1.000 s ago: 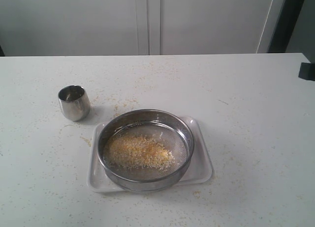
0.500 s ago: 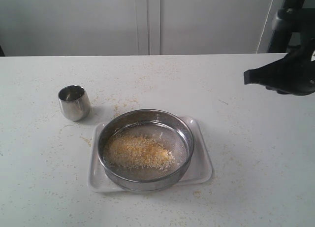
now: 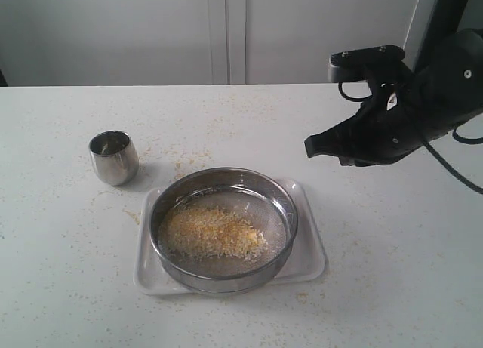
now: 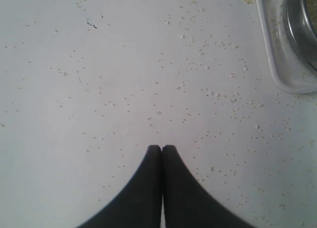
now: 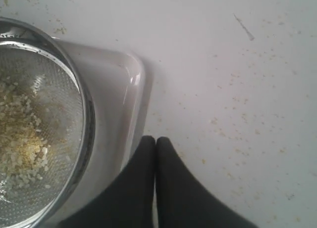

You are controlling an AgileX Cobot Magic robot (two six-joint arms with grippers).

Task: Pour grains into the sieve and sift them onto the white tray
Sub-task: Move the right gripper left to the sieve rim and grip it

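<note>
The steel sieve (image 3: 223, 227) sits on the white tray (image 3: 311, 254) at the table's middle front. A heap of yellow and pale grains (image 3: 211, 232) lies on its mesh. In the right wrist view the sieve (image 5: 74, 89), the grains (image 5: 20, 139) and the tray's corner (image 5: 130, 84) show beside the fingers. My right gripper (image 3: 309, 146) hangs shut and empty above the table, to the right of the sieve; in its own view the gripper (image 5: 155, 139) has its jaws pressed together. My left gripper (image 4: 162, 147) is shut and empty over bare table, with the tray's corner (image 4: 277, 65) off to one side.
A small steel cup (image 3: 114, 157) stands upright left of the tray. Loose grains (image 3: 181, 161) are scattered over the white table (image 3: 392, 287). A white wall panel (image 3: 226, 31) runs behind the table's far edge.
My right arm has come in from the right edge and moved left toward the sieve. The sieve, tray and cup have not moved.
</note>
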